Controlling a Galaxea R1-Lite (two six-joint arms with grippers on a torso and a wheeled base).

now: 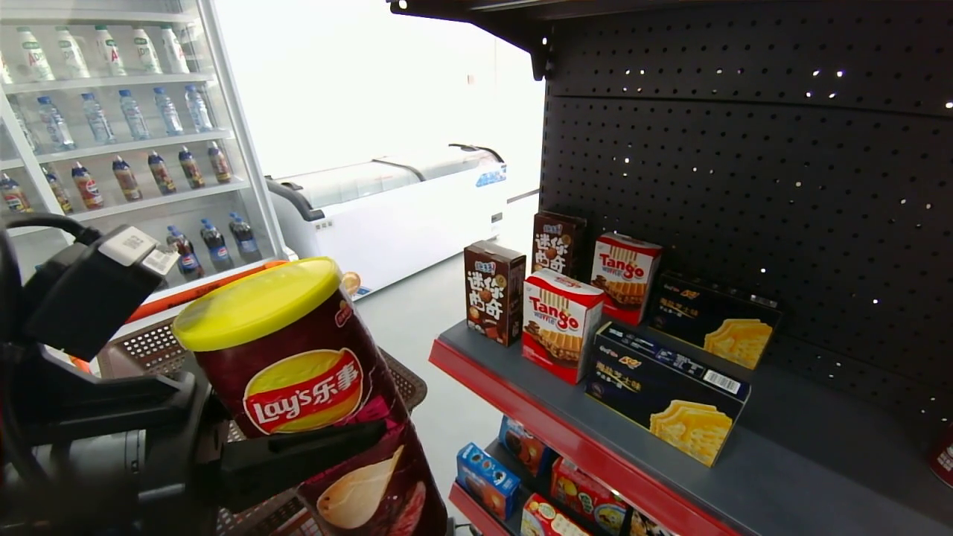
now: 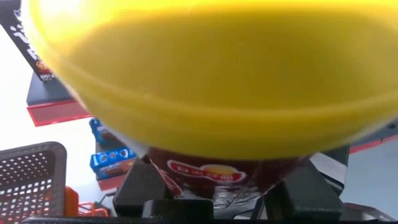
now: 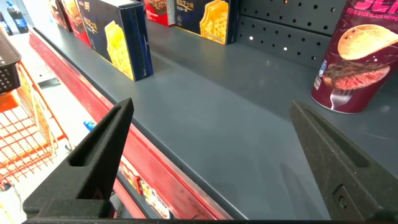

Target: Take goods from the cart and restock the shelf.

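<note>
On the left gripper, fingers clenched around a maroon chips can with a yellow lid. Can tilted, held in the air beside the cart, off the left end of the shelf and apart from it. From the left wrist, lid close up, black fingers pressed to both sides of the can body below it.

On the right gripper, fingers released and spread wide, hanging over a bare stretch of the grey shelf deck and its red front edge. Beyond them, a second can, upright at the shelf's back edge against the pegboard.

Toward the shelf's left end, boxes two deep from front edge to back: brown boxes, red-and-white wafer boxes, dark blue boxes with yellow wafers pictured. Packets on the lower shelf underneath.

Past the shelf's left end, a chest freezer and a glass-door cooler lined with bottles.
</note>
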